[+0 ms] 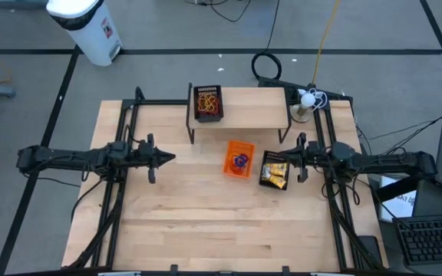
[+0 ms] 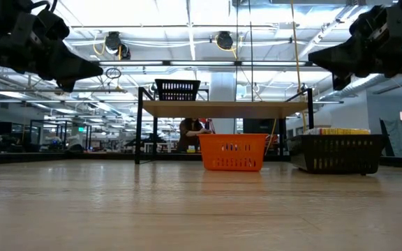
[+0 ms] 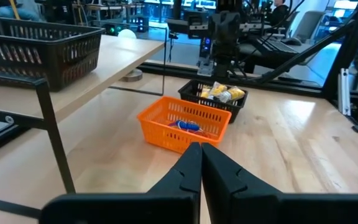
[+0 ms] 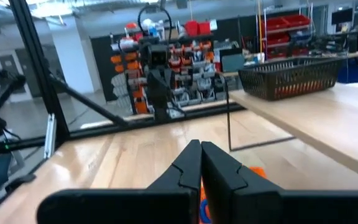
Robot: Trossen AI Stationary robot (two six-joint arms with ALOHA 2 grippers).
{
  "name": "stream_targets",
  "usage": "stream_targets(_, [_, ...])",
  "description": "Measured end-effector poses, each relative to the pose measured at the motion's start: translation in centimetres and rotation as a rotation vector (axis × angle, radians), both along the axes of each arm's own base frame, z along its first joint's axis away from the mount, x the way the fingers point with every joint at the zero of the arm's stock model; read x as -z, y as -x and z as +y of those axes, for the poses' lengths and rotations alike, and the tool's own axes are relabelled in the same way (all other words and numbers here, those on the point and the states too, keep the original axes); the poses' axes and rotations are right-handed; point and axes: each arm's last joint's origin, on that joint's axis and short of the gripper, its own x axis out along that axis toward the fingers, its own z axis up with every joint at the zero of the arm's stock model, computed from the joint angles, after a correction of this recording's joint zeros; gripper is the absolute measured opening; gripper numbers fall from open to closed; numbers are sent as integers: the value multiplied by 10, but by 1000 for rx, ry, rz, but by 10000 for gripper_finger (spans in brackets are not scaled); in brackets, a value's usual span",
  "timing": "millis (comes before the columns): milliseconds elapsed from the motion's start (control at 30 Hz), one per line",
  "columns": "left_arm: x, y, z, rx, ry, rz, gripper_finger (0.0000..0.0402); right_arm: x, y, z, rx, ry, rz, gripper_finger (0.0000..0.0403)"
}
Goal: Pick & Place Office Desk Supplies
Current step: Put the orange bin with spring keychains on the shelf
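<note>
High view: the left arm reaches in level from the left edge of the table, its left gripper hovering above bare wood with the fingers pressed together and holding nothing. In the left wrist view those two dark fingers meet in a closed point aimed toward the orange bin.

Right of that gripper and well apart from it, a raised wooden shelf on black legs stands at the back of the table. On its left end sits a black mesh bin holding the rubber bands, a red and tan tangle.

In front of the shelf, on the table top, the orange bin holds the blue and purple rings. Just beside it to the right stands a second black mesh bin with the yellow-and-white packets inside.

The right arm comes in level from the right edge, and the right gripper hangs over the upper edge of that second bin, just above the packets, not touching them. Its fingers are clenched shut on nothing, as the right wrist view shows.

In the low view both grippers sit high above the table, the left gripper and right gripper pointing at each other, clear of all three bins.
</note>
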Motion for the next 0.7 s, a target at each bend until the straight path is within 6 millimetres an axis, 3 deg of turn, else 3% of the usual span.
stream_targets(133, [0, 0, 0, 3, 8, -1, 19, 1, -7, 0, 0, 4, 84, 1])
stream_targets(300, [0, 0, 0, 4, 15, -2, 16, -34, -34, 4, 35, 12, 202, 0])
stream_targets(400, [0, 0, 0, 5, 14, -3, 8, -49, -63, 13, 25, 26, 374, 5])
stream_targets(533, [0, 0, 0, 5, 14, -3, 2, -72, -113, 28, 17, 47, 611, 39])
stream_targets(700, [0, 0, 0, 7, 15, -3, 18, -64, -174, 40, 64, 119, 972, 100])
